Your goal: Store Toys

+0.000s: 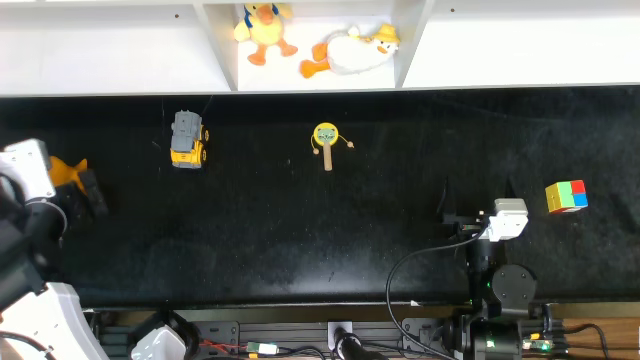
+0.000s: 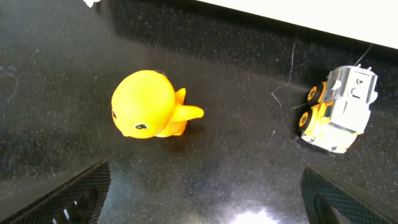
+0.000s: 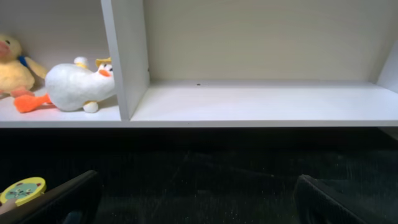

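Note:
An orange rubber whale (image 2: 149,104) lies on the black table, ahead of and between my left gripper's (image 2: 205,214) open fingers (image 2: 71,198), not touched. From above, this whale (image 1: 68,170) is at the far left beside the left gripper (image 1: 82,188). A grey-and-yellow toy truck (image 2: 341,109) (image 1: 187,138) stands to its right. A round rattle on a stick (image 1: 326,140) (image 3: 22,190) lies mid-table. A coloured cube (image 1: 566,196) sits far right. My right gripper (image 1: 478,208) (image 3: 199,214) is open and empty, facing the shelf.
A white shelf unit (image 1: 320,78) runs along the back. Its middle compartment holds a yellow plush duck (image 1: 264,25) (image 3: 12,62) and a white plush duck (image 1: 350,50) (image 3: 78,87). The right compartment (image 3: 261,102) has bare floor.

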Controlling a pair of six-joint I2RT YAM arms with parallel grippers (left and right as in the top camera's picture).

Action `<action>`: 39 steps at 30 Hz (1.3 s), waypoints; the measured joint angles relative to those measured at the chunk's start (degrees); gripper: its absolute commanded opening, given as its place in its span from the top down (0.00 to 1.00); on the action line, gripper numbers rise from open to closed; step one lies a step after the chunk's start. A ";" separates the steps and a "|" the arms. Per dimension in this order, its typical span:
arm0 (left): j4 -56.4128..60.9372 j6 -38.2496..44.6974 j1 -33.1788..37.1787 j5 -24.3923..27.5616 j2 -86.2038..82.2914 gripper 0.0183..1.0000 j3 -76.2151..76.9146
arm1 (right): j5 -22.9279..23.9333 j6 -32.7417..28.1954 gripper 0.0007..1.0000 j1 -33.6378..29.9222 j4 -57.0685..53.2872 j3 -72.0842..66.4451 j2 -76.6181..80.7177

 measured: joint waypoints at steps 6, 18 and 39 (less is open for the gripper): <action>0.55 2.54 2.95 4.15 0.22 0.00 0.00 | -0.02 0.00 0.01 0.00 -0.02 0.00 0.00; 1.03 9.81 8.55 10.51 5.03 0.00 0.00 | -0.02 -0.02 0.01 0.00 -0.02 0.00 0.00; 1.53 26.97 16.52 13.07 5.92 0.00 0.00 | -0.02 -0.02 0.01 0.00 -0.02 0.00 0.00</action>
